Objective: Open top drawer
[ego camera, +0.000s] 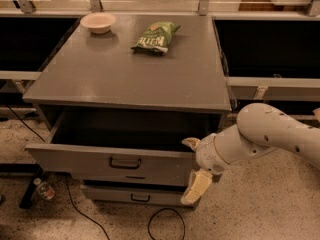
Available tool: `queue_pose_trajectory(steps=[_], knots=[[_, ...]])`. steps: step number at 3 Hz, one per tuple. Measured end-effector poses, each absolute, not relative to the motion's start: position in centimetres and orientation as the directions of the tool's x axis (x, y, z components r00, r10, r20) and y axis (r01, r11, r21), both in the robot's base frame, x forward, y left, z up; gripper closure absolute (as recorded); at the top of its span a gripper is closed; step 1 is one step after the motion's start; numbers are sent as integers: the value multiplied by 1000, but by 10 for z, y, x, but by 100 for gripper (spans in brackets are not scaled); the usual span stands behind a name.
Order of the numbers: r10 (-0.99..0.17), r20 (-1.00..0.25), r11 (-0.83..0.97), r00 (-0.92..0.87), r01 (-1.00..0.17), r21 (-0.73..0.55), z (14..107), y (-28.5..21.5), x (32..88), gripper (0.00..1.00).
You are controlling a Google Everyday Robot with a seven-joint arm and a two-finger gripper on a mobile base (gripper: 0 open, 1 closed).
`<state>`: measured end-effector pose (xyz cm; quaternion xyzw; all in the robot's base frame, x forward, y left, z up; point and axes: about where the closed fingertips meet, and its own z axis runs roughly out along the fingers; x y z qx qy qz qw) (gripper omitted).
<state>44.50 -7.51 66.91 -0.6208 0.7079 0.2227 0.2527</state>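
Note:
The top drawer [75,159] of the grey cabinet [125,79] stands pulled out toward me, its dark inside showing. A small black bar handle [125,162] sits at the centre of its front. My gripper [192,166] is at the right end of the drawer front. It is open, with one pale finger [190,143] at the front's top edge and the other finger [196,187] hanging below it. The white arm [270,131] reaches in from the right.
A narrower lower drawer [135,196] sits below, slightly out. On the cabinet top lie a white bowl [98,22] and a green chip bag [156,35]. A plastic bottle [44,189] and a black cable [165,224] lie on the speckled floor.

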Motion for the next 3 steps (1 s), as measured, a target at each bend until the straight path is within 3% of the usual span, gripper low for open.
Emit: queue_pose_trajectory(steps=[3], knots=[[-774,-633,41,-23,-999,-13,679,-73,419,0]])
